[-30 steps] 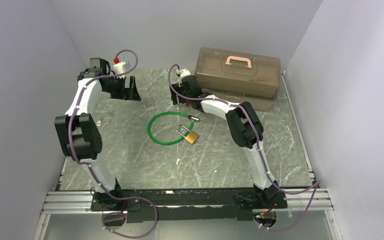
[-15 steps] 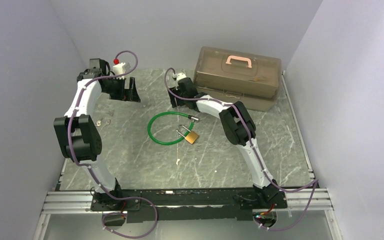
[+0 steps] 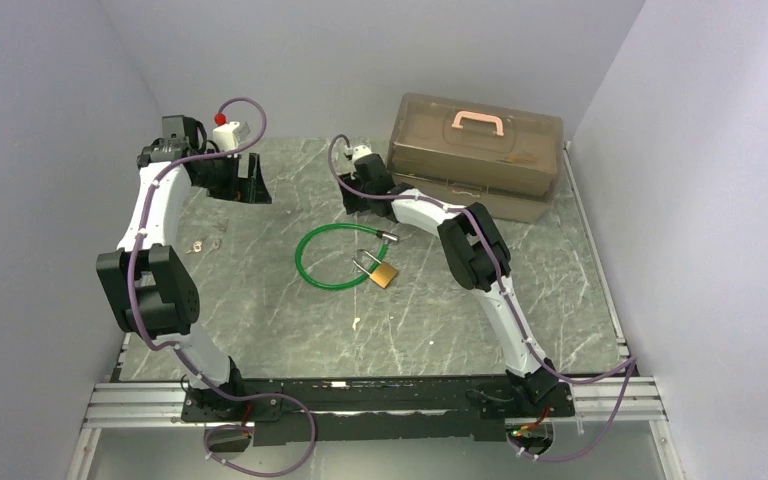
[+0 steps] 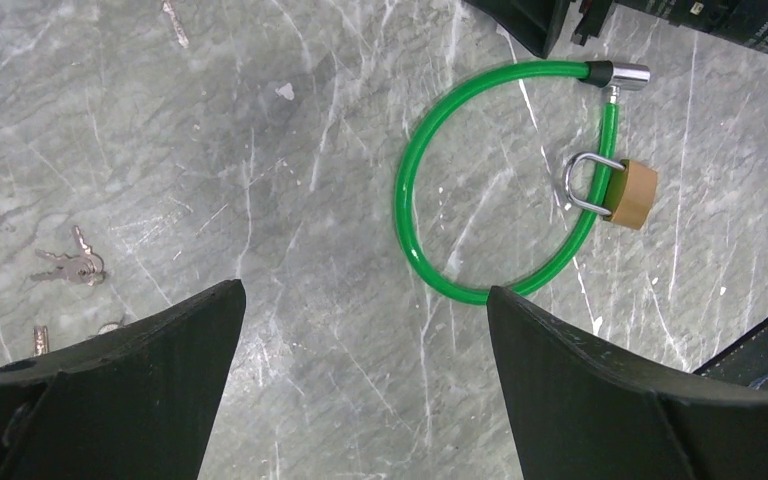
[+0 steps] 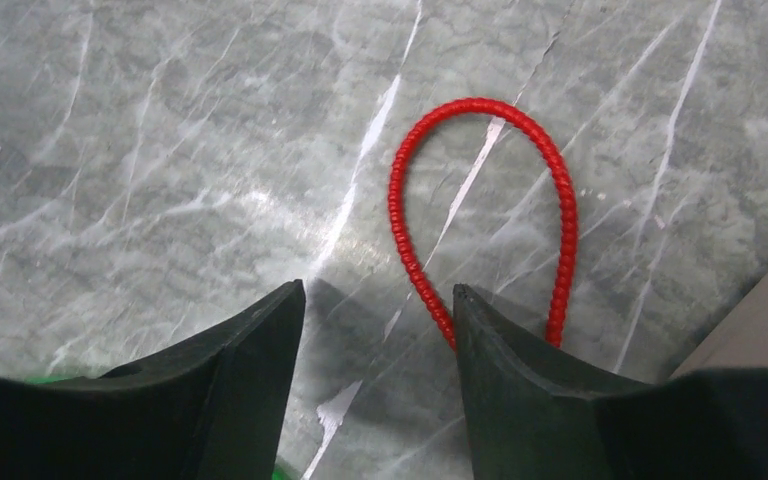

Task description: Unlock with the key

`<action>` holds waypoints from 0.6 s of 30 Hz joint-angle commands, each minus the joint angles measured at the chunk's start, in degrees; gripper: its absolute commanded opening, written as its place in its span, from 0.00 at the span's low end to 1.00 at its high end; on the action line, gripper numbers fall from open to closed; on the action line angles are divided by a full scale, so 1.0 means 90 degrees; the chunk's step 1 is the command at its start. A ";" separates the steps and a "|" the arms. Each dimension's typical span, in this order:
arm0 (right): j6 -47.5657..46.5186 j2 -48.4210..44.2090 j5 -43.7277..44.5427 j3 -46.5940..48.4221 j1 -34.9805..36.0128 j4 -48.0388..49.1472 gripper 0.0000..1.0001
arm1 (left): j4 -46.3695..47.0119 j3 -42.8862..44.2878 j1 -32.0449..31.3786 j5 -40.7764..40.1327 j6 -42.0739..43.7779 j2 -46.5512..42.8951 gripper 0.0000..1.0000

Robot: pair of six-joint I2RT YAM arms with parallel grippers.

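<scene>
Left wrist view: left gripper spread wide above the tabletop, keys lying toward its left edge, brass padlock against the green cable mid-tabletop; right gripper parted, empty, beside red bead loop

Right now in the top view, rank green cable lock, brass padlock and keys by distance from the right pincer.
1. Green cable lock: its metal end lies just on the near side of the right pincer.
2. Brass padlock: a little beyond that end, mid-table.
3. Keys: far over on the left side.
</scene>
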 commanded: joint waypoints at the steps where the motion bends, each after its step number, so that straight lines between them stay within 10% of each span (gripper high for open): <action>1: 0.0197 -0.0452 -0.0060 -0.0613 0.0278 -0.0280 0.55 | -0.0183 -0.0018 0.0136 0.0174 0.0195 -0.0410 0.97; 18: 0.0893 -0.3101 0.0746 -0.4689 0.0983 0.0700 0.37 | -0.0134 -0.0891 0.1545 -0.2284 0.1528 -0.0650 0.97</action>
